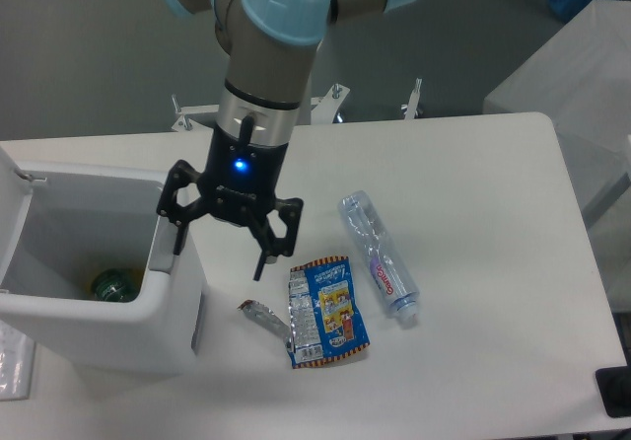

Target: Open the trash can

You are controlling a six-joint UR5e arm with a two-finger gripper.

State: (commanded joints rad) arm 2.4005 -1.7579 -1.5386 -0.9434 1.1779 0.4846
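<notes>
The trash can is a large boxy white bin at the left of the table. It stands open, and its white lid is tipped up at its far left side. A grey tab shows on its right wall. My gripper is open and empty, pointing down. It hangs over the bin's right rim, with one finger by the rim and the other finger over the table. I cannot tell whether it touches the rim.
A green round object lies inside the bin. A blue snack packet, a silver wrapper and a crushed clear plastic bottle lie on the table right of the bin. A black object sits at the table's front right corner.
</notes>
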